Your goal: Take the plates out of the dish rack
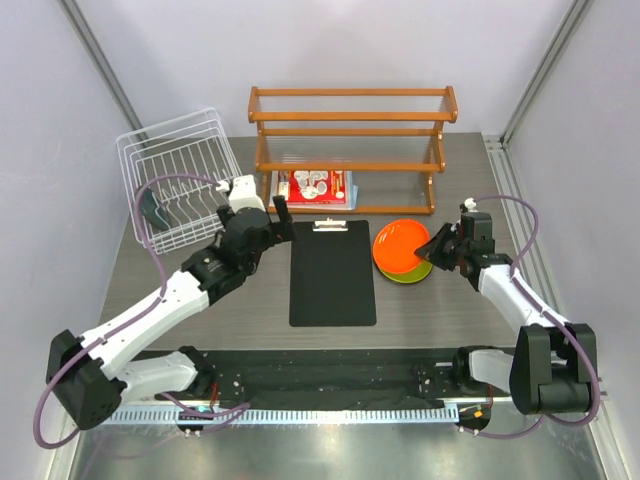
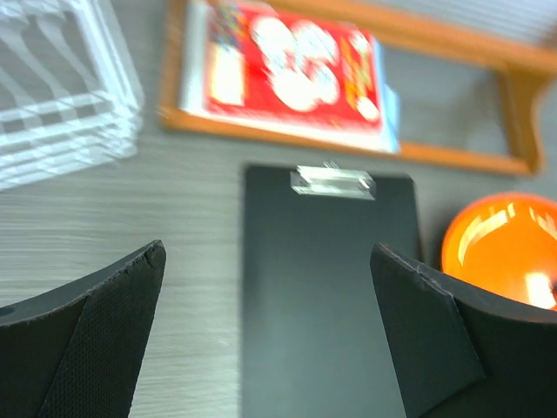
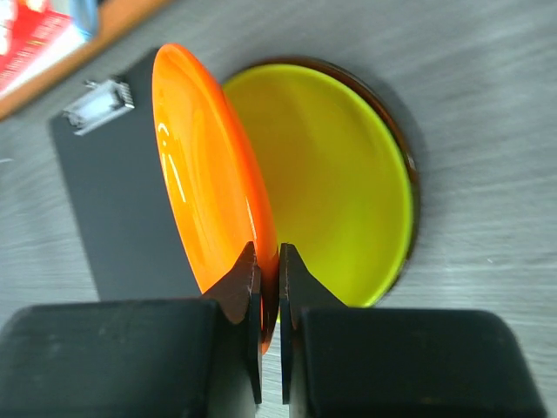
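Right gripper [image 3: 268, 261] is clamped tight on the rim of the orange plate [image 3: 200, 174]. The plate is glossy and round, tipped up at a slant. It sits just right of the black clipboard [image 1: 333, 275], leaning over the lime green plate [image 3: 339, 183], which lies flat. I can't tell if the two touch. A thin dark rim peeks out under the lime one, so that could be a third plate.

Left gripper [image 2: 268, 252] hangs by the clipboard's top left corner with its jaws spread wide and nothing in them. Its matte black pads [image 2: 96, 322] have bare grey woodgrain table [image 1: 260, 300] and clipboard below.

The white wire dish rack [image 1: 165, 130] is off to the clipboard's left and back, against the wall, with one teal plate [image 1: 153, 208] standing in the tines. The orange-brown slatted shelf [image 1: 350, 130] stands right behind the clipboard, with one red packet [image 1: 315, 187] on its lowest tier.

There's open tabletop in front of the clipboard and between it and the rack. The plate stack's side is tighter, near the right wall.
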Tool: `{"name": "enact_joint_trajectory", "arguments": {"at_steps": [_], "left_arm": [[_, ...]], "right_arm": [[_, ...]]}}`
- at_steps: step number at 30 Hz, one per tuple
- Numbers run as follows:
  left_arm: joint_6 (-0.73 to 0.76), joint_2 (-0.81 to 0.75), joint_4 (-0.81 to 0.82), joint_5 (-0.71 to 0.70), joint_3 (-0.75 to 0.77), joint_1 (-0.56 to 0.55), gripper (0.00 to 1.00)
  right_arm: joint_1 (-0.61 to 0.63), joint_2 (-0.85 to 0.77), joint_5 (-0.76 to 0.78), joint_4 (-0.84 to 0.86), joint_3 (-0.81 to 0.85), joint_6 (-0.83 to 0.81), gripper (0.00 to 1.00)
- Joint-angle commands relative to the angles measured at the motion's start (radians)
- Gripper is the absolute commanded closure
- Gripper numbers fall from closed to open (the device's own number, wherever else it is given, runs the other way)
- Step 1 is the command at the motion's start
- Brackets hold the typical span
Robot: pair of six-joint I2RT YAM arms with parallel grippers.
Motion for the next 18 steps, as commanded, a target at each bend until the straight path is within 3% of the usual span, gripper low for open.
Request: {"name": "enact_joint_trajectory", "arguments": {"at_steps": [1,5,7,11,16,18], "left_arm": [[0.094,-0.065,-0.068,-0.229,0.026,0.032,0.01],[0.111,-0.088,-0.088,-0.238,0.027,0.087,0.01],[0.122,-0.094,-0.092,-0.228,0.023,0.116,0.01],[0.124,-0.098,-0.097,-0.208,0.023,0.142,0.00],[0.128,-0.091,-0.102,-0.215,0.027,0.175,0.00],[0.142,-0.083,-0.106,-0.193,0.039,0.229,0.01]], "right_arm": [[-0.012,0.017,0.030,-0.017,0.031,-0.041,0.99],[-0.012,0.059,0.025,-0.010,0.046,-0.050,0.98],[-0.010,0.067,0.013,-0.006,0.047,-0.053,0.91],[-0.010,0.062,0.014,-0.008,0.049,-0.056,0.54],[-0.010,0.030,0.013,-0.045,0.063,-0.085,0.25],[-0.010,0.018,0.024,-0.089,0.092,-0.114,0.22]]}}
